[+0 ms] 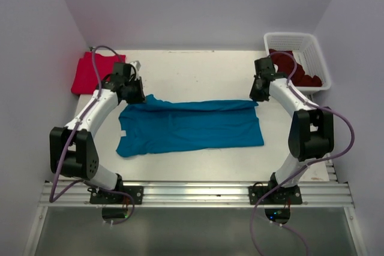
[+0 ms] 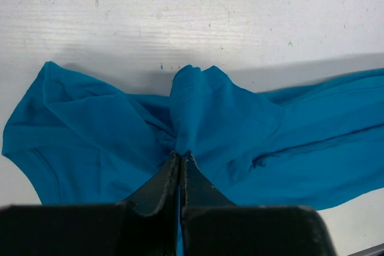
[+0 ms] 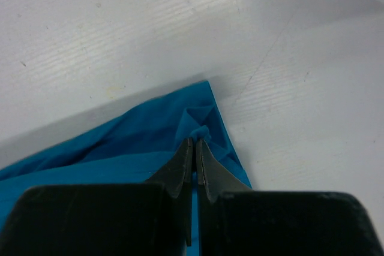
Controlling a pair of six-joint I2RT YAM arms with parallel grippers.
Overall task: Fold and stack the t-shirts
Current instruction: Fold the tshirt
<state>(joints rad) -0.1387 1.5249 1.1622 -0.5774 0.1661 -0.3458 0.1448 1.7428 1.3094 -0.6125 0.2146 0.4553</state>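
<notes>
A teal blue t-shirt (image 1: 192, 127) lies spread across the middle of the table, its far edge folded over toward the near side. My left gripper (image 1: 133, 96) is shut on a pinch of that cloth at its far left corner (image 2: 198, 112); the fingertips (image 2: 180, 155) meet with fabric bunched between them. At the shirt's far right corner (image 3: 201, 121), my right gripper (image 1: 258, 95) is likewise shut on a small tuft of teal cloth, seen at the fingertips (image 3: 196, 141). A folded bright red t-shirt (image 1: 96, 71) rests at the far left. Dark maroon t-shirts (image 1: 297, 67) lie in the basket.
A white plastic lattice basket (image 1: 314, 46) stands at the far right corner of the table. White walls close in the left, right and back sides. A metal rail (image 1: 198, 191) runs along the near edge by the arm bases.
</notes>
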